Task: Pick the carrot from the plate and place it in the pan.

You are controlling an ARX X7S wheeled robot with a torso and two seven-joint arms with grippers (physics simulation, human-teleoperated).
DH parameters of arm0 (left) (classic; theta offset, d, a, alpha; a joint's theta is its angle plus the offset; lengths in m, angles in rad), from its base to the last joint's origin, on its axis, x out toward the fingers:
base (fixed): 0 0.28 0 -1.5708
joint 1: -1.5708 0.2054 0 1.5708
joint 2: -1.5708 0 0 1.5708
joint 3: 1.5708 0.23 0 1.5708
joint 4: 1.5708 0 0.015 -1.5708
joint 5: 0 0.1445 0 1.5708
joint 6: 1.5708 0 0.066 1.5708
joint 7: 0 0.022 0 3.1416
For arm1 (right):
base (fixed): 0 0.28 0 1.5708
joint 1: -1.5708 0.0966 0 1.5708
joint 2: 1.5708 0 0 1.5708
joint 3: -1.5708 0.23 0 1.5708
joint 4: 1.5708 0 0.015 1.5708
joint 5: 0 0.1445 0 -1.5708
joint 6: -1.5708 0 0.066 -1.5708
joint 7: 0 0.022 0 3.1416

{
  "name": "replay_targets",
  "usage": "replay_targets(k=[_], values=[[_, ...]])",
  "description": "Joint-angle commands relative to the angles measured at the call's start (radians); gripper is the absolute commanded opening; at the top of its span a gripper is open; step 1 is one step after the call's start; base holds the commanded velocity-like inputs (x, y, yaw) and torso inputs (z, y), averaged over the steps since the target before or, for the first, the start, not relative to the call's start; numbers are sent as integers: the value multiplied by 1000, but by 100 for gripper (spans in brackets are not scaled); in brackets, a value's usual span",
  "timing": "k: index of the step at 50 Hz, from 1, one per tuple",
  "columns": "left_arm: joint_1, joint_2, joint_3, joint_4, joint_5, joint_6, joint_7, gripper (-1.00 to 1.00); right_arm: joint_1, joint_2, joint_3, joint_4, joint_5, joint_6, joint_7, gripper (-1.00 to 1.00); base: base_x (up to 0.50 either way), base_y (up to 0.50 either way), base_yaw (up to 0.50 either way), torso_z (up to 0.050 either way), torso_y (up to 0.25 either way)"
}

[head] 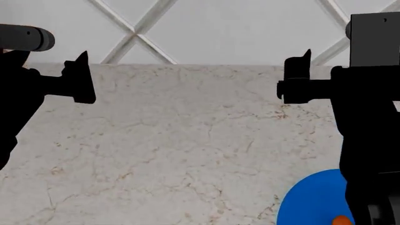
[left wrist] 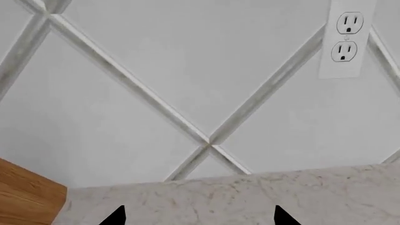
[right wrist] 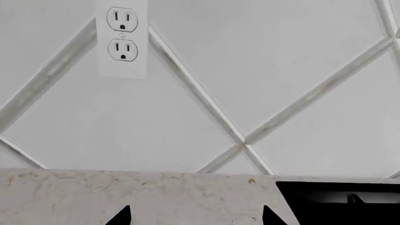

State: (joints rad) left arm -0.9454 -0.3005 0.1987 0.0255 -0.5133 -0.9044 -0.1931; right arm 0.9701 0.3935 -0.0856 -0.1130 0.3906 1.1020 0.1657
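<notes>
The blue plate (head: 310, 202) lies on the marble counter at the lower right of the head view, partly hidden behind my right arm. Only an orange bit of the carrot (head: 340, 220) peeks out on it at the bottom edge. The pan is out of view. My left gripper (head: 80, 77) and right gripper (head: 299, 75) hover high over the back of the counter, pointing at the wall, far from the plate. In the wrist views the left gripper (left wrist: 200, 219) and the right gripper (right wrist: 196, 218) both stand open with only bare counter between their fingertips.
A tiled wall with a white outlet (left wrist: 347, 37), (right wrist: 122, 37) rises behind the counter (head: 187, 140). A wooden surface (left wrist: 25, 197) shows beside the counter in the left wrist view. A black flat-edged object (right wrist: 337, 194) sits at the counter's back in the right wrist view.
</notes>
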Motion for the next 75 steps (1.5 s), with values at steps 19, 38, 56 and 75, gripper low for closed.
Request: replay_targets(k=[19, 38, 56, 75], values=[[13, -1, 1, -18, -11, 38, 14, 100, 82, 339, -2, -188, 1291, 442, 913, 100, 0, 0, 0, 0, 0], [6, 5, 5, 1, -26, 18, 2, 100, 64, 457, -109, -192, 1669, 307, 1100, 100, 0, 0, 0, 0, 0], [12, 5, 11, -2, -29, 28, 0, 100, 5, 533, -135, -223, 1778, 260, 1104, 100, 0, 0, 0, 0, 0], [13, 3, 14, -6, -34, 32, -4, 100, -66, 542, -88, -213, 1684, 261, 1032, 100, 0, 0, 0, 0, 0]])
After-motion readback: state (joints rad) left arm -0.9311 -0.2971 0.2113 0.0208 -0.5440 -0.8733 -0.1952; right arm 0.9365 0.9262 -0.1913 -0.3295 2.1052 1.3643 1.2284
